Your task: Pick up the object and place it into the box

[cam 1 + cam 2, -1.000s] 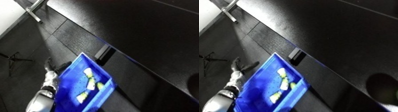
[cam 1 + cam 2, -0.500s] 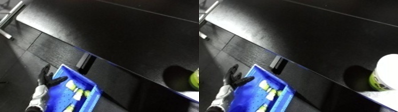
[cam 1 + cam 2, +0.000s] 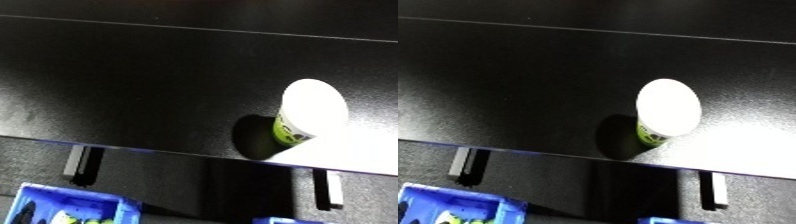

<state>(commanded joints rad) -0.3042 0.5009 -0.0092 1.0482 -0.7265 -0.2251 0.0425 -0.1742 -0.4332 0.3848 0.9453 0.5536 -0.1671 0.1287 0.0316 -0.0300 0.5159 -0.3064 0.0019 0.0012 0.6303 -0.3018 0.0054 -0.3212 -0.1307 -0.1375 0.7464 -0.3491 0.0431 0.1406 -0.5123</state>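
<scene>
Your cup (image 3: 309, 114) with the white lid and the green band stands upright on the black worktop (image 3: 133, 85), close to its near edge and off to your right. A bright patch of light lies on the worktop just beside it, and its dark shadow falls to its left. Nothing touches the cup, so you are at the start: the pick-up is not yet done. Only some black fingers of a robot hand show in either view, at the blue bin, so you cannot tell from here if the hands are open or shut, or if they hold anything. Next, I think you need to bring a robot hand up from below, on the cup's side, and close it round the cup's body under the lid. The blue bin (image 3: 460, 206) sits low at your left, below the worktop edge, with some yellow-green things (image 3: 67, 217) already in it. It is well apart from the cup, so you will have to carry the cup down and across. A second bit of blue (image 3: 664, 220) peeks in at the bottom edge; you cannot tell what it is. The worktop around the cup looks bare, so nothing blocks your reach.
</scene>
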